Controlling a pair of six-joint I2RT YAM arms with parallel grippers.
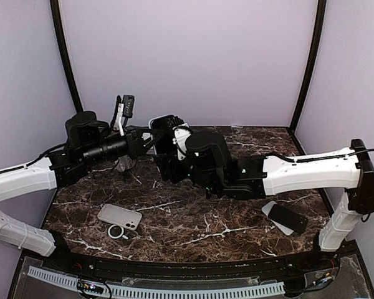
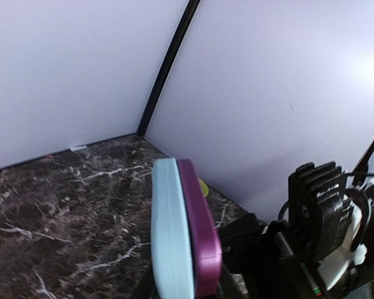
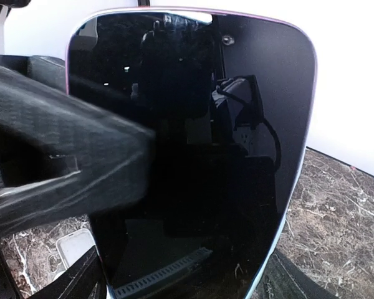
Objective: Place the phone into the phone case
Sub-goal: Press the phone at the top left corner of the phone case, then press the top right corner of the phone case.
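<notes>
The phone [image 3: 199, 156] has a black screen and a purple frame [image 2: 199, 230]. It lies against a light blue phone case [image 2: 169, 237], and the two are held upright above the back of the table. My left gripper [image 2: 187, 293] is shut across the thickness of the pair. One of its black fingers [image 3: 62, 168] lies over the screen. My right gripper [image 3: 193, 286] is closed on the phone's lower end, one finger at each side edge. In the top view both grippers, left [image 1: 151, 140] and right [image 1: 171, 134], meet at the back centre.
A pale case [image 1: 119, 216] and a white ring [image 1: 116, 232] lie at the front left of the marble table [image 1: 193, 230]. A black phone on a grey case [image 1: 287, 218] lies at the front right. A clear, pale object [image 1: 128, 106] stands at the back left. Walls enclose the table closely.
</notes>
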